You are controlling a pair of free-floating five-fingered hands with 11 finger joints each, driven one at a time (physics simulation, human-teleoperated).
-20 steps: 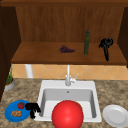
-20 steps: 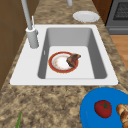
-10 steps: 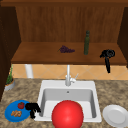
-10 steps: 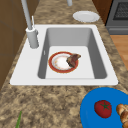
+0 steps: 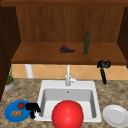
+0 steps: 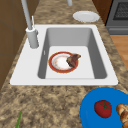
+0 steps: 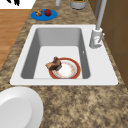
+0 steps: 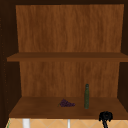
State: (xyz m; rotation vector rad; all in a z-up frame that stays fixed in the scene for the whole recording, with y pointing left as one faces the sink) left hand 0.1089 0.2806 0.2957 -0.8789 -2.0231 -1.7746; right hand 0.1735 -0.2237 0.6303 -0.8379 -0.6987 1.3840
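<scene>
From the front, your right hand (image 5: pixel 103 64) hangs in the air just below the front edge of the wooden shelf (image 5: pixel 37 56), to the right of the tap (image 5: pixel 68 76). It is balled up at the top with a dark part trailing down beneath it; you cannot tell whether the fingers are spread or pressed together, and nothing shows in its grasp. Nearest to it on the shelf are the green bottle (image 5: pixel 86 43), standing upright, and a bunch of grapes (image 5: pixel 66 49) further left. Your left hand (image 5: pixel 32 108) hangs in the air, clear of the sink (image 5: pixel 45 87) and the blue plate (image 5: pixel 10 117), fingers drooping, pinching nothing you can see. That plate carries a tomato (image 5: pixel 21 105) and some brown food (image 5: pixel 16 113). A red ball (image 5: pixel 67 115) stands in front of the sink, and a white plate (image 5: pixel 115 116) lies on the desk (image 5: pixel 22 92) at the right.

From the left side, a red-rimmed plate (image 6: pixel 53 67) lies in the basin with a brown scrap (image 6: pixel 73 59) on its edge.

From the right side, the same plate and scrap show in the basin.

From above, your right hand sits below the shelf's front edge, right of the bottle.
</scene>
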